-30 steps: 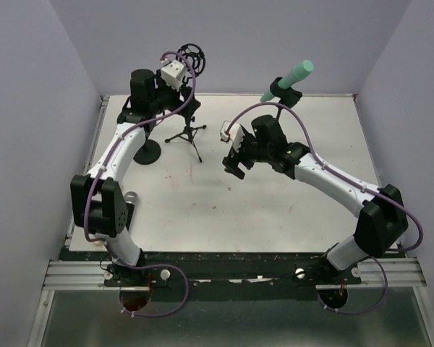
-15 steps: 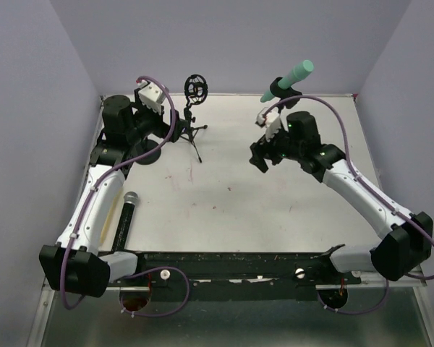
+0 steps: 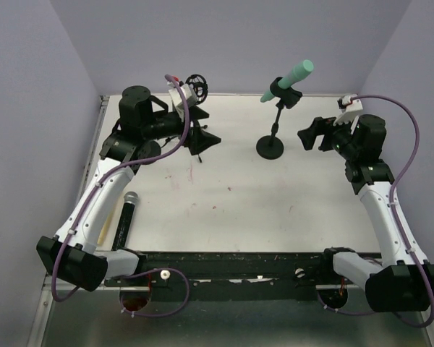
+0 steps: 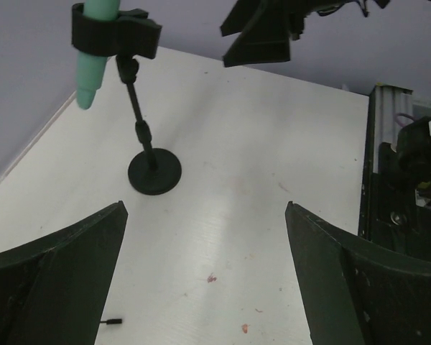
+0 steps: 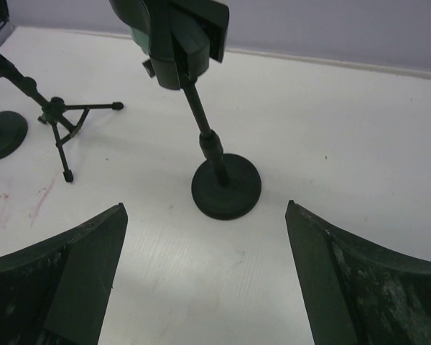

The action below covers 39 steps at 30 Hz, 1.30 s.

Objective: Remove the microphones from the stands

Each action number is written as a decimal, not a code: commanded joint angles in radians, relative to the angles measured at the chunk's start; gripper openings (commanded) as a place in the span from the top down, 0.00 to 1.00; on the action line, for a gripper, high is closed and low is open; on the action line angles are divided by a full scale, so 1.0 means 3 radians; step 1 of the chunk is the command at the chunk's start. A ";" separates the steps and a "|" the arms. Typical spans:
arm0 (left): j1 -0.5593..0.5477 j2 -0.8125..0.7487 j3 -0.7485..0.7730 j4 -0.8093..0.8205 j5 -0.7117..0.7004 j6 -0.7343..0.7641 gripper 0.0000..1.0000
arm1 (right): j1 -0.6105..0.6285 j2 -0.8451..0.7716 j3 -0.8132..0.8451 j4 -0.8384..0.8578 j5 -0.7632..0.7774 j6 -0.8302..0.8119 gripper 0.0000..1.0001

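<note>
The teal microphone [image 3: 291, 76] sits tilted in the black clip of the stand [image 3: 276, 116], whose round base [image 3: 270, 147] rests at the back of the table. My right gripper [image 3: 309, 135] hovers open just right of the stand, level with its pole and apart from it. In the right wrist view the clip with the microphone [image 5: 174, 36] is straight ahead, above the base [image 5: 226, 187]. My left gripper [image 3: 205, 139] is open, left of the stand by the tripod. From the left wrist the microphone [image 4: 93, 54] and base [image 4: 154, 171] show far ahead.
A black tripod [image 3: 194, 130] with an empty shock mount [image 3: 194, 84] stands at the back left, right against my left gripper. Another round black base [image 3: 148, 152] sits beside it. A black handheld microphone with a silver head [image 3: 126, 215] lies near the left edge.
My right arm has pulled back from left of the stand to its right side. The left gripper has swung right, to the tripod. Both stay open.
</note>
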 commanded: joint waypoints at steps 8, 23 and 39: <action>-0.0353 0.0286 0.0517 -0.0590 0.0236 0.0560 0.01 | -0.0030 0.0848 0.0447 0.1364 -0.1025 -0.0367 0.00; -0.0369 0.0256 0.0461 -0.0539 0.0159 0.0494 0.03 | -0.0025 0.1519 0.0703 0.1906 -0.1588 -0.0423 0.25; -0.0369 0.0312 0.0476 -0.0406 0.0205 0.0284 0.03 | -0.0025 0.1356 0.0632 0.1742 -0.1665 -0.0428 0.53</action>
